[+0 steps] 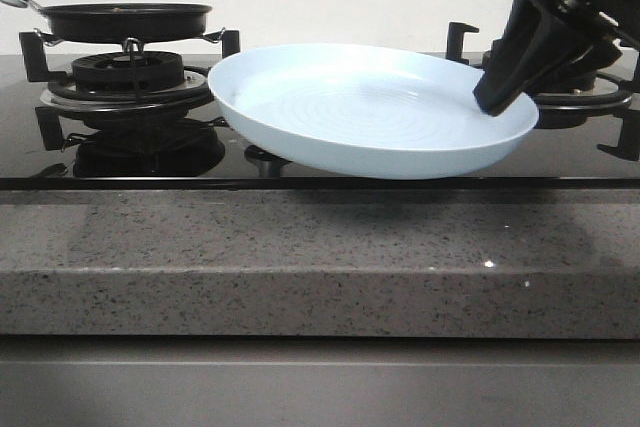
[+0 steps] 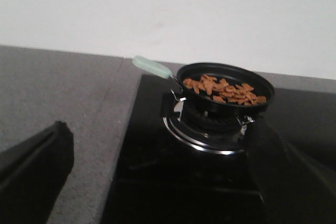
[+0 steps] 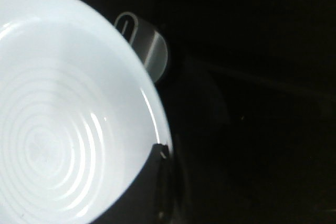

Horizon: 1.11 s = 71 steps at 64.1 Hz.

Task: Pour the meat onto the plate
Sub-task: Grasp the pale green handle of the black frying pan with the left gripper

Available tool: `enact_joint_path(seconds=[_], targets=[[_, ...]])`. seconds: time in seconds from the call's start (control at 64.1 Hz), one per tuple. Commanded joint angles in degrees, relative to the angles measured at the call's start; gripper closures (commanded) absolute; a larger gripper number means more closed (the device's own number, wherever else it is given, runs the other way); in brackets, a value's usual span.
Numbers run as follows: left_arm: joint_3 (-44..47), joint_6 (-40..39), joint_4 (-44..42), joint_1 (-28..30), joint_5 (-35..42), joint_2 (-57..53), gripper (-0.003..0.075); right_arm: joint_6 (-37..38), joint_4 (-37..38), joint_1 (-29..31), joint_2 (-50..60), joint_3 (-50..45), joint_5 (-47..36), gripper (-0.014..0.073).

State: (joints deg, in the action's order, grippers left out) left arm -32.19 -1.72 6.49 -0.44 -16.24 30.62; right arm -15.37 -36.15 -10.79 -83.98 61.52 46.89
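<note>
The meat (image 2: 226, 90), a heap of small orange-brown pieces, lies in the black frying pan (image 2: 224, 94) on the left burner. In the front view the pan (image 1: 125, 19) hides it behind its wall. The pale-blue plate (image 1: 360, 112) is empty and hangs slightly tilted above the hob, to the right of the pan. My right gripper (image 1: 497, 97) is shut on the plate's right rim. The right wrist view shows the plate (image 3: 63, 119) with one finger (image 3: 157, 182) over its edge. My left gripper (image 2: 168, 192) is open and empty, some way short of the pan.
The pan's pale-green handle (image 2: 151, 66) points left, away from the plate. A silver stove knob (image 3: 144, 43) sits under the plate's edge. The right burner grate (image 1: 590, 97) stands behind my right gripper. A grey stone counter (image 1: 300, 257) runs along the front of the black glass hob (image 2: 173, 182).
</note>
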Motion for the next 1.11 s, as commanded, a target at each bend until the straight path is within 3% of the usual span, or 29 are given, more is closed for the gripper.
enact_joint_path(seconds=[0.0,0.203,0.39,0.515,0.811,1.092], targets=[[-6.8,-0.49,5.31,-0.46,-1.36,6.2,0.0062,-0.69,-2.23,-0.21,1.77,1.64,-0.91,0.0612],[-19.22,1.72,14.94,-0.46,-7.15,18.68,0.0072,-0.69,-2.23,-0.21,1.77,1.64,-0.91,0.0612],[-26.1,4.03,21.45,-0.46,-9.19,27.53,0.0142,-0.69,-2.23,-0.21,1.77,1.64,-0.96,0.0612],[-29.44,5.06,27.91,2.58,-12.34,33.1,0.0177,-0.69,-2.23,-0.21,1.77,1.64,-0.96,0.0612],[-36.04,27.04,63.69,18.16,-30.08,47.16,0.0188,-0.69,-2.23,-0.21,1.77,1.64,-0.96,0.0612],[-46.89,28.43,66.56,21.51,-38.6,61.82,0.0188,-0.69,-2.23,-0.21,1.77,1.64,-0.96,0.0612]])
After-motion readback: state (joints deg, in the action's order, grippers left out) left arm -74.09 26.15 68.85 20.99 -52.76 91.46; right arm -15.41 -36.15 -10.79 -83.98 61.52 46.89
